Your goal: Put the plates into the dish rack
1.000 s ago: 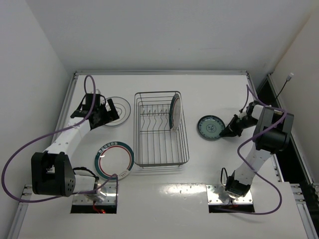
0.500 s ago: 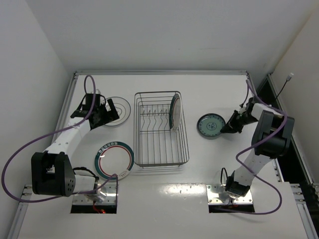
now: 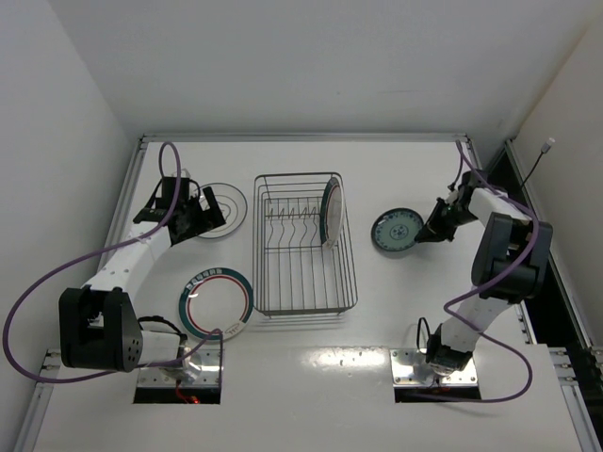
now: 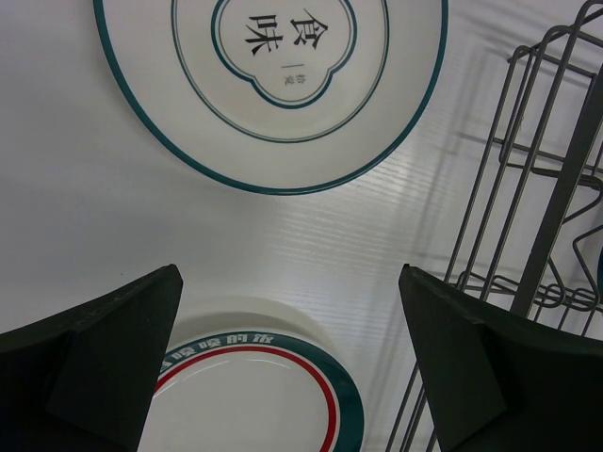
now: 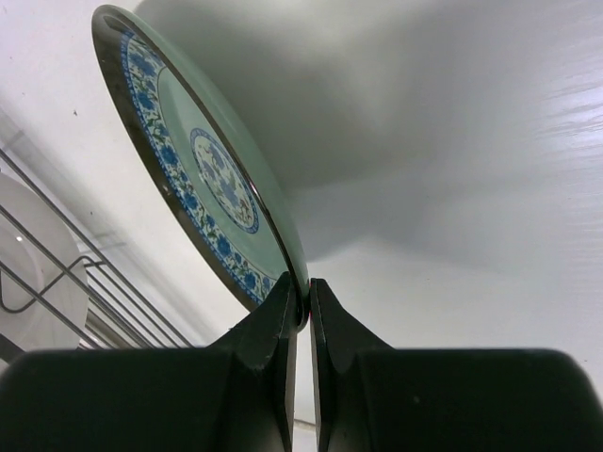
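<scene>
The grey wire dish rack (image 3: 303,282) sits mid-table with one green-rimmed plate (image 3: 330,212) standing upright among its prongs. My right gripper (image 3: 431,231) is shut on the rim of the small teal patterned plate (image 3: 396,232), which it holds tilted off the table to the right of the rack. The wrist view shows its fingers pinching the rim (image 5: 303,287) of the teal plate (image 5: 203,179). My left gripper (image 3: 203,218) is wide open (image 4: 287,367) and empty. It hovers between the black-ringed plate (image 3: 229,205) (image 4: 273,85) and the second green-rimmed plate (image 3: 217,303) (image 4: 254,395).
The rack's wires (image 4: 537,188) stand just right of my left gripper. The rack's corner (image 5: 57,311) and the racked plate show at the lower left of the right wrist view. The table's raised frame edge (image 3: 127,198) runs close behind my left arm.
My right gripper has moved back and slightly left with the teal plate, lifting and tilting it. The left arm has not moved.
</scene>
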Motion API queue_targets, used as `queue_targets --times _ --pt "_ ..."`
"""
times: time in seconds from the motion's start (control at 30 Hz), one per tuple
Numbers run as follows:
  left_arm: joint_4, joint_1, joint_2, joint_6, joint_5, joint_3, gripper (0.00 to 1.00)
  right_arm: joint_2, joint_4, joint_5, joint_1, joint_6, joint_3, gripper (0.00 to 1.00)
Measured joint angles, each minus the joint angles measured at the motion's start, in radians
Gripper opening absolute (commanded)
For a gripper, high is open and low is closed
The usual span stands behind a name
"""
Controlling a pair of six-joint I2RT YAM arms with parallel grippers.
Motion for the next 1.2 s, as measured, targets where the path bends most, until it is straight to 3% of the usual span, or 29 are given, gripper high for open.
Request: queue_targets --times 0.73,1.0,1.2 --pt "0.0 0.0 0.0 0.0 0.0 0.0 1.0 -0.041 -0.047 0.011 0.08 0.031 0.104 0.0" --pt "0.0 0.0 0.0 0.0 0.0 0.0 1.0 -0.098 -0.11 0.111 0.144 0.053 0.225 0.0" --pt "0.0 0.0 0.0 0.0 0.0 0.0 1.0 -0.149 -0.164 0.257 0.27 0.079 0.406 0.0"
